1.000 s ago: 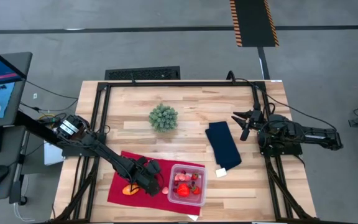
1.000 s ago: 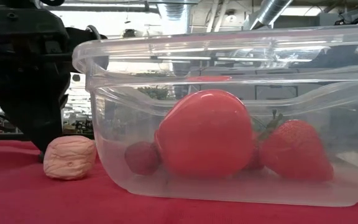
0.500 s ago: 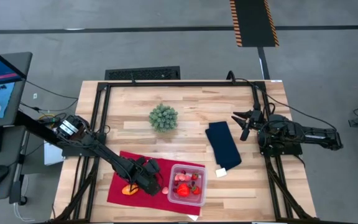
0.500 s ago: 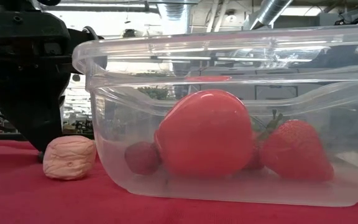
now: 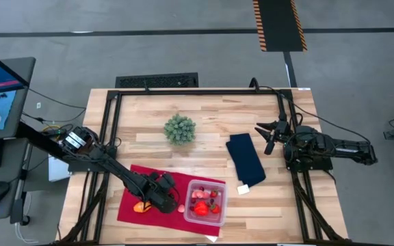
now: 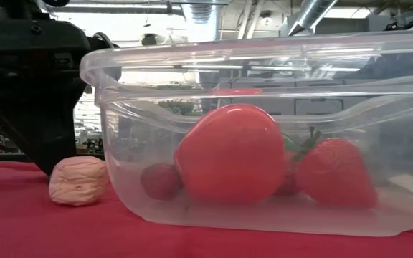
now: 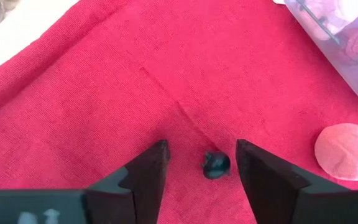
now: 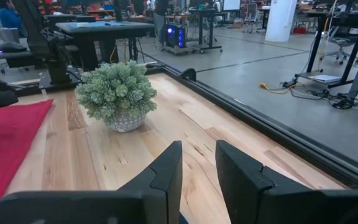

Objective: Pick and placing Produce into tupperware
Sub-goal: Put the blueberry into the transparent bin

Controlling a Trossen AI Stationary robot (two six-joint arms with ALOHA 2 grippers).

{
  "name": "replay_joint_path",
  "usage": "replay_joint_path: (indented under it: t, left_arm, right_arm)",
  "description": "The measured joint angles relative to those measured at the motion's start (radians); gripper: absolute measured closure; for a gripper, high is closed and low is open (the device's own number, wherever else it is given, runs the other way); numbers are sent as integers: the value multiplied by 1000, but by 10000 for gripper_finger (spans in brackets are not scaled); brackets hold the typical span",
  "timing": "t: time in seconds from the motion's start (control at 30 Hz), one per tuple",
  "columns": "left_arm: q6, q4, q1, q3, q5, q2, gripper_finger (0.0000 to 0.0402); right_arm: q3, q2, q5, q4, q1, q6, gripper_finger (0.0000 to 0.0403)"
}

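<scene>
The left gripper [image 7: 199, 163] is positioned low over the red cloth [image 7: 92, 93], just beside the tupperware [image 5: 206, 202]. Its two dark fingers [image 7: 145, 171] are parted with a clear gap between them and nothing is gripped. A small dark berry-like piece [image 7: 216, 164] lies on the cloth in that gap, closer to one finger, touching neither. A pale pink, wrinkled, rounded piece of produce [image 6: 78, 180] rests on the cloth just beside the tupperware's outer wall, near the gripper. An orange oval piece [image 5: 139, 206] lies on the cloth on the far side of the gripper from the tupperware.

The tupperware is a clear, faintly tinted square container with rounded corners and a rolled rim [image 6: 264, 51], seated on the near right part of the red cloth. Inside it are seen a large smooth red fruit [image 6: 228, 153], a strawberry [image 6: 333, 172] with a green stem, and a small dark red berry [image 6: 160, 180], all resting on the container floor; the large fruit stands between the other two.

The right gripper [image 8: 197, 163] is held well apart, at the table's right edge, near the dark blue folded cloth [image 5: 245, 159]. Its fingers stand narrowly parted with nothing between them. A green bushy ball [image 5: 180, 128] sits on the bare wooden table [image 5: 211, 116] beyond the red cloth
</scene>
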Motion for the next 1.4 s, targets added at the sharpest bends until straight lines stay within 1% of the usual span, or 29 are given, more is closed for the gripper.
replay_joint_path:
  t: [0.1, 0.17, 0.23, 0.3, 0.43, 0.6, 0.7, 0.93, 1.0, 1.13, 1.3, 1.4]
  left_arm:
    - [0, -4, 0, 1, 0, 0, 206]
    - [-5, -45, 0, 18, -1, 1, 203]
    - [-41, -106, 0, 39, 3, 3, 201]
    - [-84, -133, -4, 48, 5, 4, 200]
    - [-69, -134, -15, 49, -20, 10, 200]
    - [-85, -133, -17, 50, -19, 10, 200]
    - [-56, -131, -17, 50, -20, 10, 200]
    - [-51, -134, -18, 52, -23, 10, 200]
    - [-44, -157, -19, 66, -21, 10, 200]
    - [-43, -258, -19, 121, -23, 10, 200]
    - [-48, -245, -19, 115, -23, 10, 200]
    - [-76, -244, -23, 115, -21, 10, 200]
  right_arm:
    - [0, 0, 0, 0, 0, 0, 283]
    - [0, 0, 0, 0, 0, 0, 283]
    - [0, 0, 0, 0, 0, 0, 283]
    - [0, 0, 0, 0, 0, 0, 283]
    - [0, 0, 0, 0, 0, 0, 283]
    - [0, 0, 0, 0, 0, 0, 283]
    - [0, 0, 0, 0, 0, 0, 283]
    - [0, 0, 0, 0, 0, 0, 283]
    - [0, 0, 0, 0, 0, 0, 283]
    - [0, 0, 0, 0, 0, 0, 283]
    - [0, 0, 0, 0, 0, 0, 283]
    - [0, 0, 0, 0, 0, 0, 283]
